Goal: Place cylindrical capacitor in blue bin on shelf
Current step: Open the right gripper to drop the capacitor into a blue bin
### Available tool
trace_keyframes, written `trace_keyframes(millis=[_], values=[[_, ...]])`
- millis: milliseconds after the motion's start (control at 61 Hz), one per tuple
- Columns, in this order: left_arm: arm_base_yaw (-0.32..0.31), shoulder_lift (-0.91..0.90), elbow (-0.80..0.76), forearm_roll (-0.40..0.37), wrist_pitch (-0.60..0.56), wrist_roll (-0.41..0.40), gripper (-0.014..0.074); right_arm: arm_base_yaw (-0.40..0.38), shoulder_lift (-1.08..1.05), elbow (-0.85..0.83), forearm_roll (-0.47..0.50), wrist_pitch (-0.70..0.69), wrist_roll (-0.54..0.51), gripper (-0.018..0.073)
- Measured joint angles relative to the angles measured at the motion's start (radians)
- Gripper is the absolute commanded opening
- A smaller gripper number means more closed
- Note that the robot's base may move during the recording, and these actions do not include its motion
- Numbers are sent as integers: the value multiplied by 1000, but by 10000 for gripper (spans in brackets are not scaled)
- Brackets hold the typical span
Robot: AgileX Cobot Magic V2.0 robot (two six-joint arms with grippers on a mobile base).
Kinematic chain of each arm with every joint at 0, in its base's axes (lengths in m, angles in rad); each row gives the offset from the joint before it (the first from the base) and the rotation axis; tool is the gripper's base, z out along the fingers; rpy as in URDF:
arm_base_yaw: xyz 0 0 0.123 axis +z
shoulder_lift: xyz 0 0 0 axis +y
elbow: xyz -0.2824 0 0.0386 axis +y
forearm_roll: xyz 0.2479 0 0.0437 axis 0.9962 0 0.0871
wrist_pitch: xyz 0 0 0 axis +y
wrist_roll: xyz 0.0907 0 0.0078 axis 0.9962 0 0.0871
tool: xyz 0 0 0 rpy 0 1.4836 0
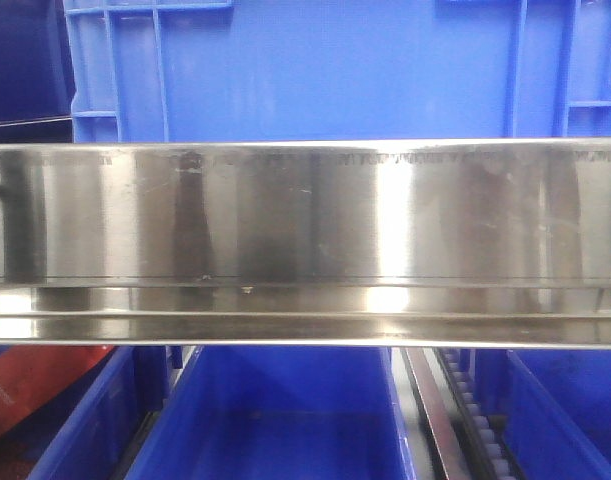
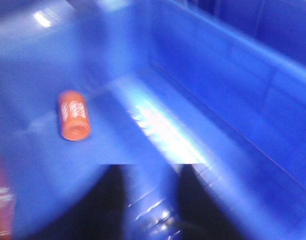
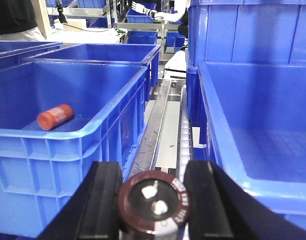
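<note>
The right hand (image 3: 155,201) is clamped on the capacitor (image 3: 154,204), one finger on each side of its round body. We're looking straight at its flat end with the two terminals, so its long axis runs forward, out along the hand. By my reading that's the piece to place. It's riding low over the roller track (image 3: 185,131) that runs between two blue bins.

The left bin (image 3: 100,131) sits just beside the hand, up and to its left. The right bin (image 3: 273,145) is just as near on the other side. Here's the tell: an orange cylinder (image 3: 55,116) with white print lies on its side on the left bin's floor, near the far wall. It looks like a sibling part, so I'd judge the left bin the target, and the move would be up over that near rim and leftward. Can't be sure, mind.

The left hand (image 2: 153,202) has its fingers apart with nothing between them. It hovers inside a blue bin, an orange cylinder ahead and to its left, though the view is blurry. From the front, the steel shelf (image 1: 305,215) spans the frame with bins above and below, and neither hand shows.
</note>
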Motion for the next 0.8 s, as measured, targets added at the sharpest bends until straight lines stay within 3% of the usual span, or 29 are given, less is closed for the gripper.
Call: trace_keyframes(millis=[115, 344, 541, 803], values=[[31, -107, 90, 10, 4, 0, -111, 0, 1, 0, 0, -8, 0, -162], [112, -398, 439, 14, -59, 0, -111, 0, 44, 0, 0, -35, 0, -162], [178, -655, 697, 14, -107, -46, -111, 24, 137, -42, 0, -55, -24, -162], [241, -906, 899, 14, -113, -76, -111, 152, 377, -286, 0, -60, -92, -162]])
